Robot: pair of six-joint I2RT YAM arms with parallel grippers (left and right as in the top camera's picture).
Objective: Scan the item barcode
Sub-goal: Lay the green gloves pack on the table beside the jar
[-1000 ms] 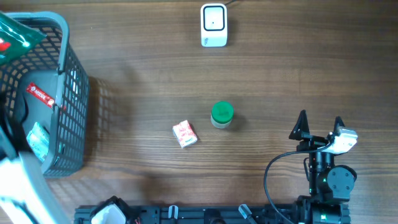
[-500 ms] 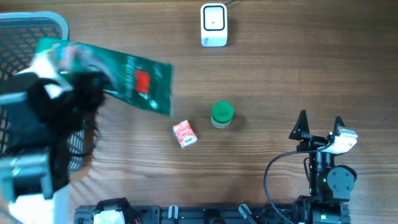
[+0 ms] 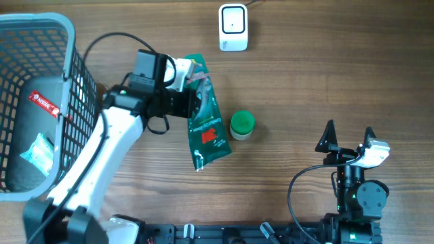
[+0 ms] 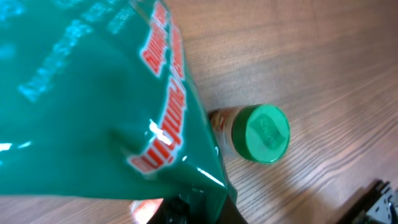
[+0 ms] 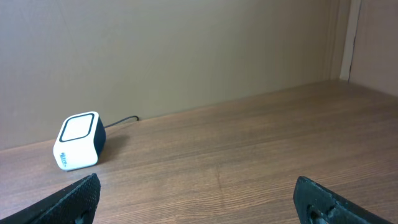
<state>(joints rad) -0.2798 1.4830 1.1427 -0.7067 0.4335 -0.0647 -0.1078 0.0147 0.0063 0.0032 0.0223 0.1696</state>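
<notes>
Overhead: the left claw is clamped on the upper part of 1 green bag, which hangs lengthwise over the middle of the table. The bag covers the claw's fingertips and whatever lies under it. 1 green-lidded jar stands just beside the bag at its 3 o'clock. 1 white scanner sits at the table's 12 o'clock, well apart from the bag. 1 grey basket at 9 o'clock is cut off by the frame edge. Inside it are 1 small red packet with white print and 1 teal packet, and its print is too small to read. The right claw rests at 4 o'clock, spread wide and empty.

Left wrist: the bag fills most of the frame, with red lettering blurred and no barcode discernible. The jar shows at 3 o'clock. The claw is almost entirely hidden.

Right wrist: only 2 dark fingertips show, at the bottom corners and far apart. The scanner is at 9 o'clock.
</notes>
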